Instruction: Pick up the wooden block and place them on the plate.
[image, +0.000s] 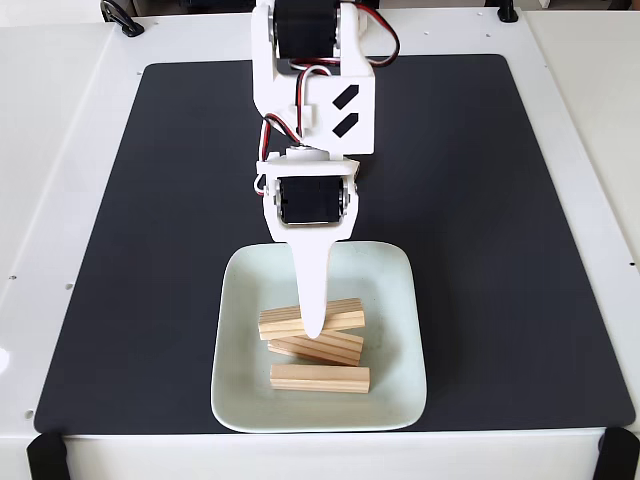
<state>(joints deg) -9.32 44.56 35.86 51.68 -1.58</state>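
The pale mint-white square plate (392, 300) lies at the front middle of the black mat. Three wooden blocks rest on it. One wooden block (345, 314) lies on top, slightly tilted, across a second wooden block (338, 349). A third wooden block (320, 378) lies flat nearer the front rim. My gripper (313, 326) slants down over the plate, its white finger (312, 290) crossing the top block with the tip at that block's front edge. The other finger is hidden behind it, so the frame does not show whether the jaws hold the block.
The black mat (500, 200) covers most of the white table (60, 150). The arm's white body with red and black wires (310, 70) rises at the back middle. Black clamps (45, 455) sit at the front corners.
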